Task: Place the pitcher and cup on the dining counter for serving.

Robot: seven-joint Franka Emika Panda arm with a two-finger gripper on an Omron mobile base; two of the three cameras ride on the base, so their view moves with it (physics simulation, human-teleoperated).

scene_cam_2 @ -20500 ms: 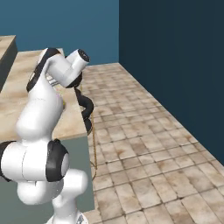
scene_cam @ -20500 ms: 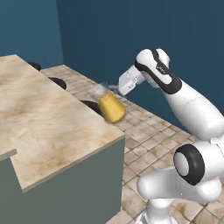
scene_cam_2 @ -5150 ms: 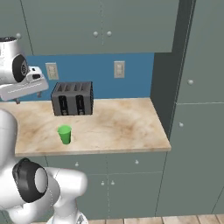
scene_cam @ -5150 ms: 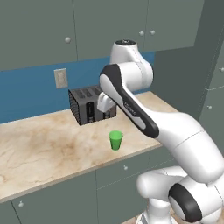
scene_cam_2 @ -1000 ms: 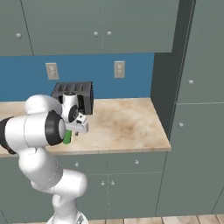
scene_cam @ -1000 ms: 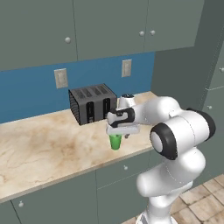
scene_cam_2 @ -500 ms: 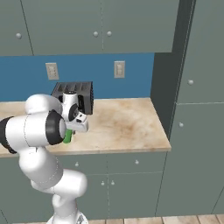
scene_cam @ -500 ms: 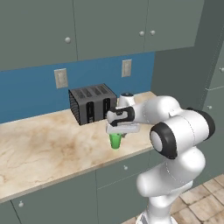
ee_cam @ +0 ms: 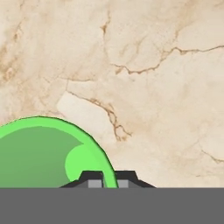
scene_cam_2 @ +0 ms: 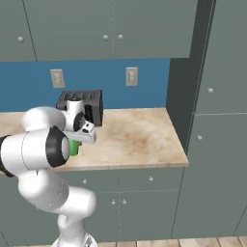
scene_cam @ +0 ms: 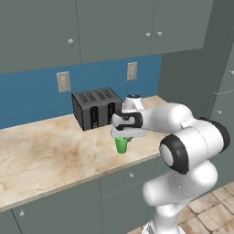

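Since a second ago the fingers have drawn together on the cup's rim, while the arm has shifted and the cup has risen slightly with it. The worktop [scene_cam: 50, 151], beige and marble-veined, runs under grey cabinets, with a dark toaster [scene_cam: 95, 109] at its back edge against the blue wall. The gripper [scene_cam: 122, 135] hangs straight down over the cup [scene_cam: 121, 145], which is held upright near the worktop's front edge, in front of the toaster and apart from it. In the hand view the two fingertips [ee_cam: 92, 178] pinch the cup's wall, one inside and one outside. The cup is small, plain, bright green and tapered.
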